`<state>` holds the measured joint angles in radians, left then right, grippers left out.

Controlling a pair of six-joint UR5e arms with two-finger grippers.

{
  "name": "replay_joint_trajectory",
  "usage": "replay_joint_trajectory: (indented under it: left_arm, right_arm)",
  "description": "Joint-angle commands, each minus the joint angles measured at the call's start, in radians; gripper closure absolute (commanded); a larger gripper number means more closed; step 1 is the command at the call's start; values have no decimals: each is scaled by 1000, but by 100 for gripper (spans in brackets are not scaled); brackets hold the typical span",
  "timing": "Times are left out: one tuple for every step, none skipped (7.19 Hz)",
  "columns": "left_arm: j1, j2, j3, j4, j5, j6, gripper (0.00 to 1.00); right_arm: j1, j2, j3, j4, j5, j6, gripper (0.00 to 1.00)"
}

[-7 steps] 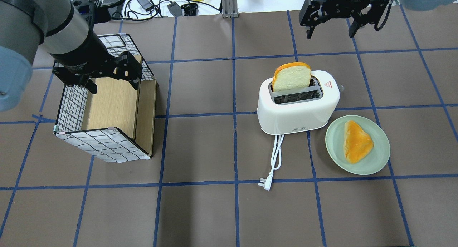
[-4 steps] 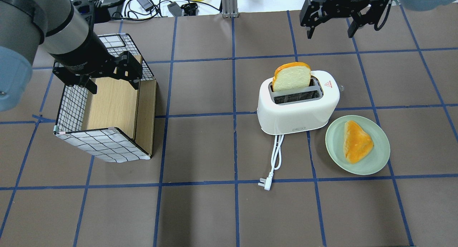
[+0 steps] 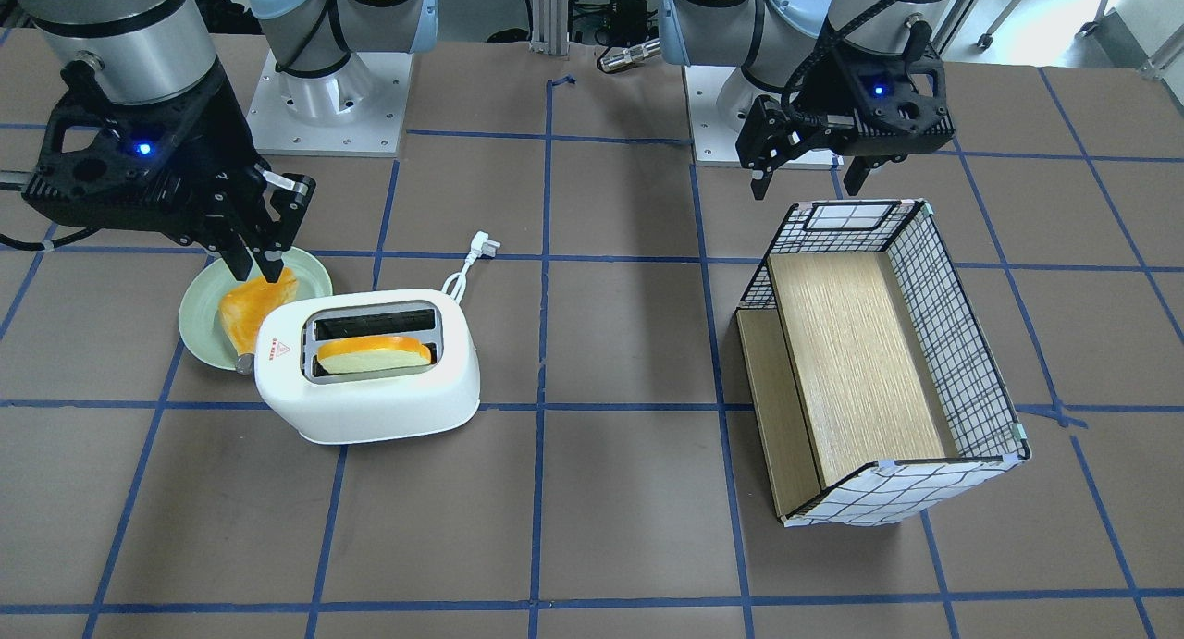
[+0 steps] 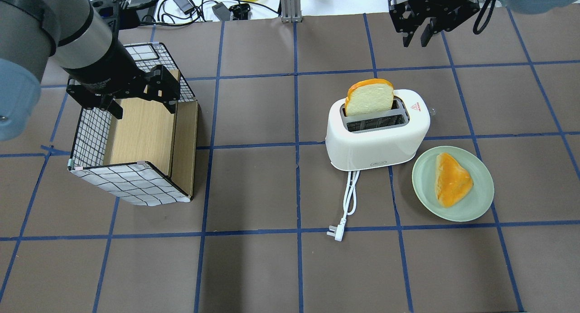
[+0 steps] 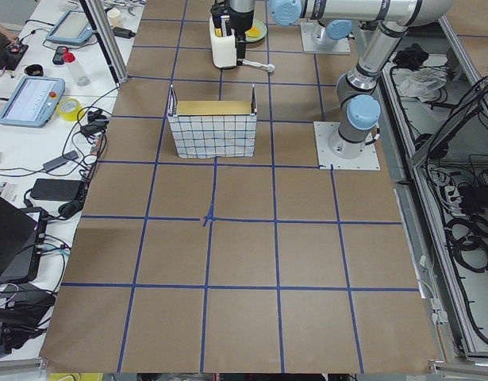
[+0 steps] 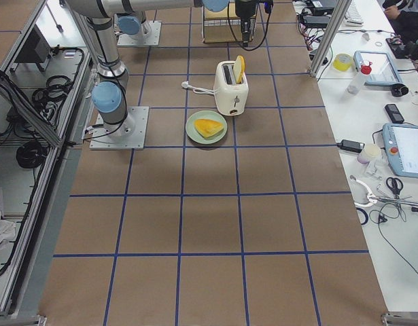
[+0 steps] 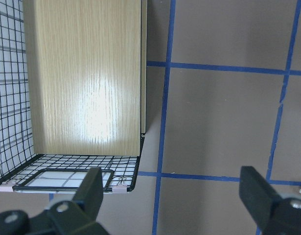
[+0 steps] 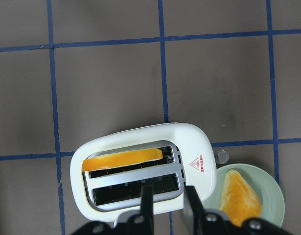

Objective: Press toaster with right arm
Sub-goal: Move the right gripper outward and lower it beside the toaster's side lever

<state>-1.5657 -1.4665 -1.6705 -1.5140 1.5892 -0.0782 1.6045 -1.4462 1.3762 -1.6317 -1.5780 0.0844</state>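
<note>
Toaster position first: it stands on the table on the robot's right half, just beside a green plate that carries 1 wedge of bread; 1 slice stands high in the slot farther from the robot, and the other slot is bare.

Its long axis runs across the table, roughly left to right, a little skewed; the end with the red triangle points to the robot's right, toward the plate; a small pale knob pokes out of that end, probably the lever to be pushed down.

The right gripper hangs over the table with its 2 fingers drawn nearly together, a narrow gap between them, gripping nothing; in its own wrist view the toaster lies straight below and just ahead of the fingertips, with the knob off to 1 side of them; so the move turns on sliding toward that end and then going down.

The left gripper hovers spread wide over the checkered box, well apart from the toaster; the right arm is clearly the nearer.

Hard to make out: the lever slot itself, since the end face shows only small in the right view; how high the fingers ride above the toaster; both side views are too small to settle it.
</note>
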Motion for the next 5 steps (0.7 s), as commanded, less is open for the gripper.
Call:
replay_joint_trajectory:
  left_arm:
    - [1, 0, 0, 0, -1, 0, 0]
    - [0, 0, 0, 0, 0, 0, 0]
    - [0, 0, 0, 0, 0, 0, 0]
    - [0, 0, 0, 0, -1, 0, 0]
    - [0, 0, 0, 0, 0, 0, 0]
  right_arm:
    - [0, -2, 0, 0, 1, 3, 100]
    - [0, -2, 0, 0, 1, 3, 100]
    - [0, -2, 0, 0, 13, 5, 100]
    - [-6, 0, -5, 3, 41, 5, 100]
    - [-27, 4, -9, 6, 83, 5, 100]
